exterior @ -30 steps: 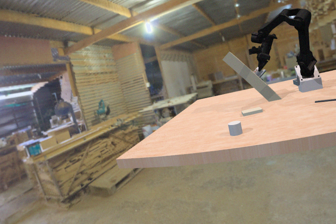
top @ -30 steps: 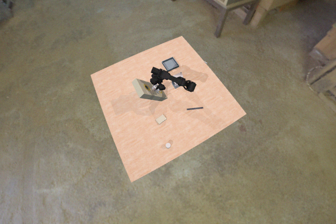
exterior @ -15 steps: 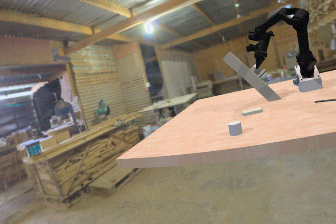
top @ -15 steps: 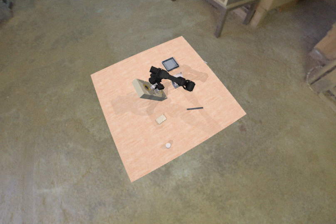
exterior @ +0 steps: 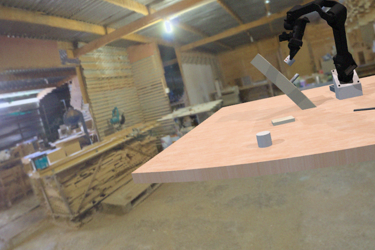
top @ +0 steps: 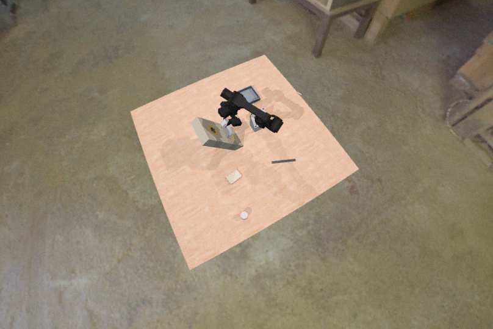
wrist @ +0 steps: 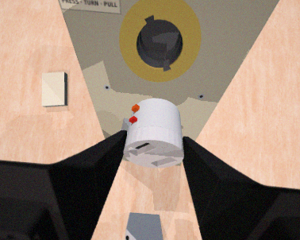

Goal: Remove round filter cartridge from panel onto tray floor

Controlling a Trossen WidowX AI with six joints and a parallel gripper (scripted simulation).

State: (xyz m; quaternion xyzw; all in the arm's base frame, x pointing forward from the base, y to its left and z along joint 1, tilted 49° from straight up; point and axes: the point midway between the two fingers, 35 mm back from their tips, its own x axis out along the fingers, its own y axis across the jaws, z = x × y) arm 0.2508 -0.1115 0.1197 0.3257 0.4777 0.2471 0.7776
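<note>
I have the gripper (wrist: 154, 148) clenched on the filter cartridge (wrist: 154, 131), lifted clear above the service panel (exterior: 283, 82) (its socket (wrist: 159, 44) gapes empty). Next I'd carry it level toward the tray (top: 249, 94) beyond the panel. The tray floor is barely visible behind the arm.

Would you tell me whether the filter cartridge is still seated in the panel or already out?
Out. The white cartridge sits clamped in the pincer, clear of the panel, whose yellow-ringed socket gapes dark and empty.
</note>
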